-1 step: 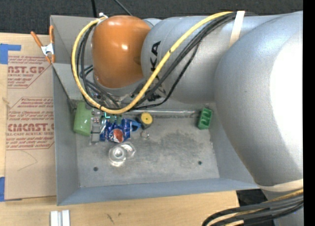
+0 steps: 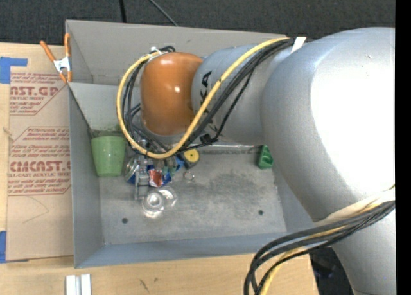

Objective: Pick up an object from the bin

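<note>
Arm reaches into the bin from the right. Wrist is bent down over the left half of the floor. Orange cover on the wrist, with yellow and black cables looped round it; these hide most of what is below.

Claw is low in the bin, just under the cover, at a small heap of mixed bits. Red, blue and metallic colours show there, but single items in it cannot be sorted out. The heap lies at the claw's tip, left of the floor's centre; whether they touch cannot be told. Claw state, wide or narrow: cannot tell, since the cover and cables block it.

Nearest neighbours:
- Cup, pale green, just left of the claw, against the left wall.
- Clear piece, glassy and rounded, just in front of the heap, toward the near wall.
- Yellow piece, small, just right of the claw, by the cable loop.
- Green block, small, well apart to the right, near the arm's body.

Floor to the right of the heap is bare grey metal.
</note>
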Robot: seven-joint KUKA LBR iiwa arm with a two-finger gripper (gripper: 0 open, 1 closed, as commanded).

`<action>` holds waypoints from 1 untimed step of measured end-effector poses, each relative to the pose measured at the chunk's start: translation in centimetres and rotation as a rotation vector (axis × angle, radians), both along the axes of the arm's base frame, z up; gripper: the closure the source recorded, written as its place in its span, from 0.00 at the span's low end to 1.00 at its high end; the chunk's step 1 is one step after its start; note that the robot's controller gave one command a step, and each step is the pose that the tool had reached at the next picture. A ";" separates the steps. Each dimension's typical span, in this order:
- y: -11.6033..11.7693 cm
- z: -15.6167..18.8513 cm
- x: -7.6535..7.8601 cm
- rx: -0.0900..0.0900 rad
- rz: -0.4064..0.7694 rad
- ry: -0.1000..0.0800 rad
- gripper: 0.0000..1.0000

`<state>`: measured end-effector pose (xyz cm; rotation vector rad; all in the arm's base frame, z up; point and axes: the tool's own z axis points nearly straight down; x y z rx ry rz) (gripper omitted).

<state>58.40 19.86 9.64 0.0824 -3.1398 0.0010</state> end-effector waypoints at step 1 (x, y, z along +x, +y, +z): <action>-4.1 -2.5 -0.3 0.005 -0.157 -0.004 0.00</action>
